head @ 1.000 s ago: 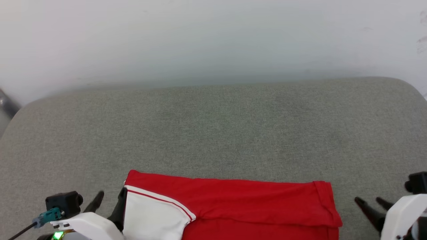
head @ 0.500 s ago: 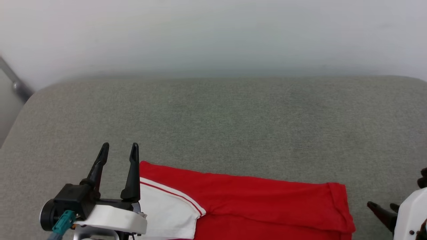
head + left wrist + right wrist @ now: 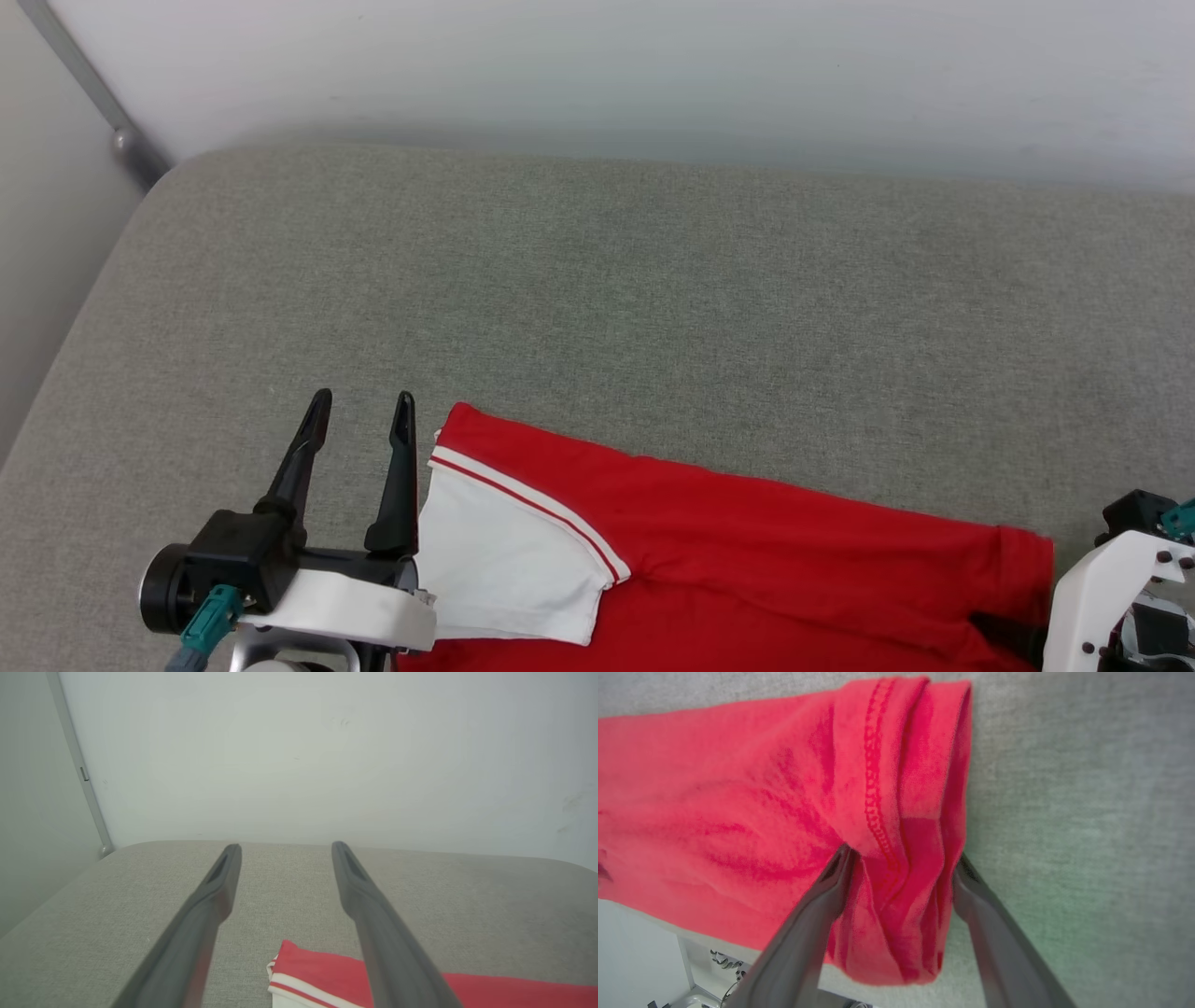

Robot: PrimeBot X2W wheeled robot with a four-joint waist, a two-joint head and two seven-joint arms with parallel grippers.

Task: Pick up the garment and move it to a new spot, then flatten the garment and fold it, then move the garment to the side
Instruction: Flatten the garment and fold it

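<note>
From the head, we saw the folded bright red soft-fabric shirt (image 3: 794,560) at the near edge of the grey woven cushion (image 3: 607,299), our left gripper (image 3: 363,399) just left of it, released, empty. From the left wrist, its spread fingers framed the shirt's far-left corner. From the right wrist, our right gripper (image 3: 903,858) stood released, fingers straddling the shirt's hemmed end.

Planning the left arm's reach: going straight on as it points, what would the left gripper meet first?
Likely the white wall beyond the grey cushion: the open left gripper aims past the garment. Depth is unclear; it might graze the cushion's far edge first.
</note>
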